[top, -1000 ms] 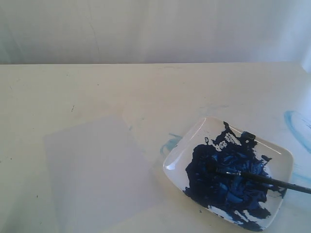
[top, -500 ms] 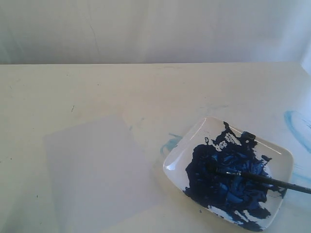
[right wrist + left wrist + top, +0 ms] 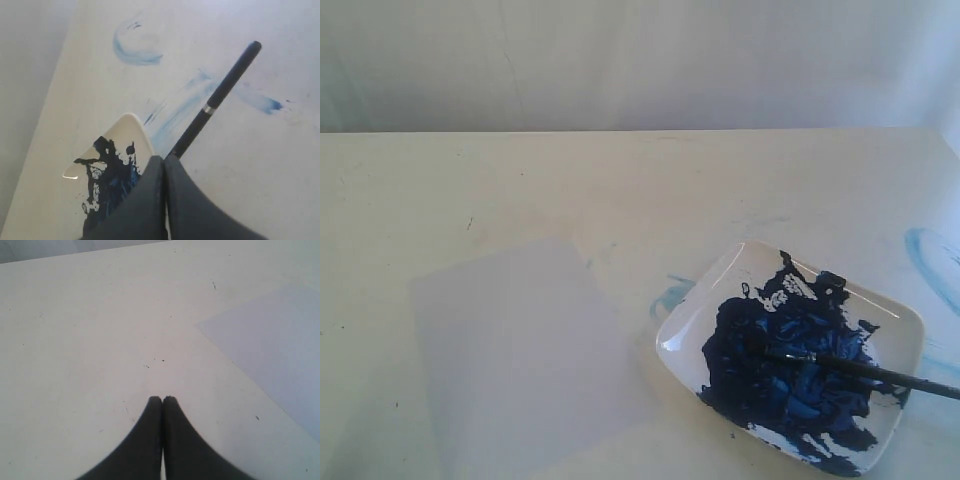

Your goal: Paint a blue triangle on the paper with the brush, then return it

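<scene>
Here lie one brush (image 3: 880, 375), one dish (image 3: 682, 332), one paper (image 3: 520, 350); left pincer (image 3: 162, 399) and right pincer (image 3: 164, 157) closed, empty.

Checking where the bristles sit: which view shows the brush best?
Exterior view: the brush lies on the dish, tip in the paint. The right wrist view shows only its handle; the left wrist view, none of it.
</scene>
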